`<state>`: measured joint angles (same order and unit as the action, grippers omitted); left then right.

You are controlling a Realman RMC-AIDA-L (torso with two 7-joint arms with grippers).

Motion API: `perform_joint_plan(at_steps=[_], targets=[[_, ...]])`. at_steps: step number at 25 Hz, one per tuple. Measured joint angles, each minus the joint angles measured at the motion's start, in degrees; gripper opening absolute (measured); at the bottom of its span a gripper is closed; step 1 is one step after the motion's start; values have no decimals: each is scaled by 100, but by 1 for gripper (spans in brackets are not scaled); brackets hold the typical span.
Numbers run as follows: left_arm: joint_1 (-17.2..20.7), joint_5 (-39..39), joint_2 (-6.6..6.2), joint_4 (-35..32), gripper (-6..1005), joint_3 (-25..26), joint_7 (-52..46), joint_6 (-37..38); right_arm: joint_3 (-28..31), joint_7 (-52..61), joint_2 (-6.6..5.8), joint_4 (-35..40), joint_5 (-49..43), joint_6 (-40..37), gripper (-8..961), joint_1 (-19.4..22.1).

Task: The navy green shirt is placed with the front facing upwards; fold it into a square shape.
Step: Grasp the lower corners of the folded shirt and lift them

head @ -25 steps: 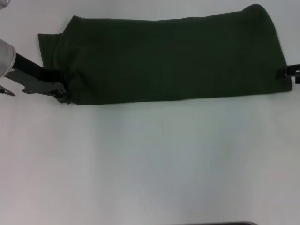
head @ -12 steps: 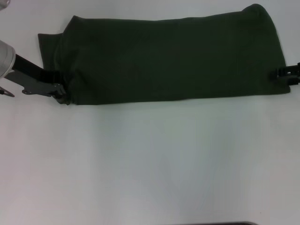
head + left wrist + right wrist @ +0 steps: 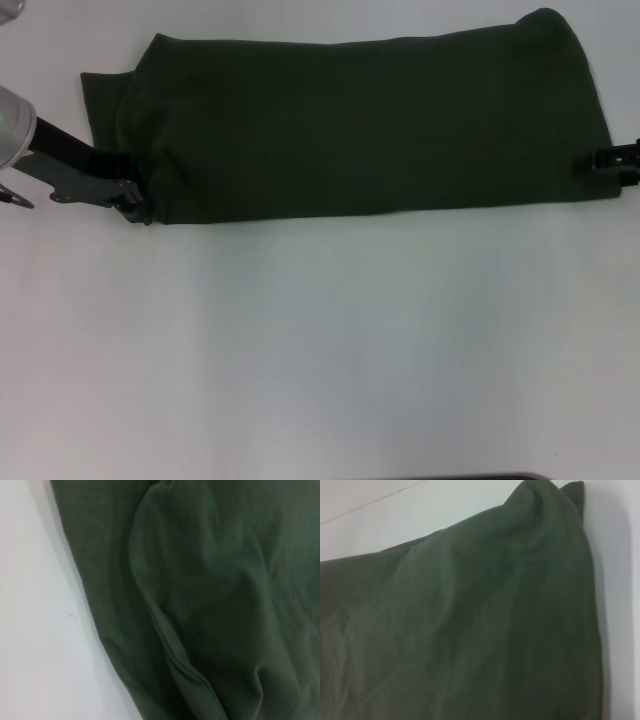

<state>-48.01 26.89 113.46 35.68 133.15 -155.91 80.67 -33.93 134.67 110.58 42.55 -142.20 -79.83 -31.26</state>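
Fingers of both grippers sit at the two short ends of the one shirt on this bench, and I cannot tell whether either pair is open, closed or pinching cloth, because the dark tips merge with the dark fabric.

One white bench (image 3: pixel 320 350) fills the head view, bare over its whole near half.

One navy green shirt (image 3: pixel 360 130) lies across the far half of the bench as a long, wide band, already doubled over, with only plain dark green cloth facing up. A lower layer pokes out as a small flap at its left end. Its long near edge runs almost straight. The far right corner is rounded and slightly raised. In the left wrist view the shirt (image 3: pixel 210 600) shows soft ridges and a rolled fold beside the white bench (image 3: pixel 35 630). In the right wrist view the shirt (image 3: pixel 470 625) ends in a bunched corner against the bench (image 3: pixel 395 510).

Two grippers are in view. The left gripper (image 3: pixel 133 205) touches the shirt's near left corner, its black and metal arm reaching in from the left. The right gripper (image 3: pixel 598 160) is smaller in view and meets the shirt's right end.
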Motion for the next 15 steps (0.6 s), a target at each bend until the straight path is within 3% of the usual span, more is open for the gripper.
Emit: perform_joint_plan(at_steps=[15], targets=[[29,16,7,0,29,-9,17,1,-20,-21,78,-22,-9,159,895,11]])
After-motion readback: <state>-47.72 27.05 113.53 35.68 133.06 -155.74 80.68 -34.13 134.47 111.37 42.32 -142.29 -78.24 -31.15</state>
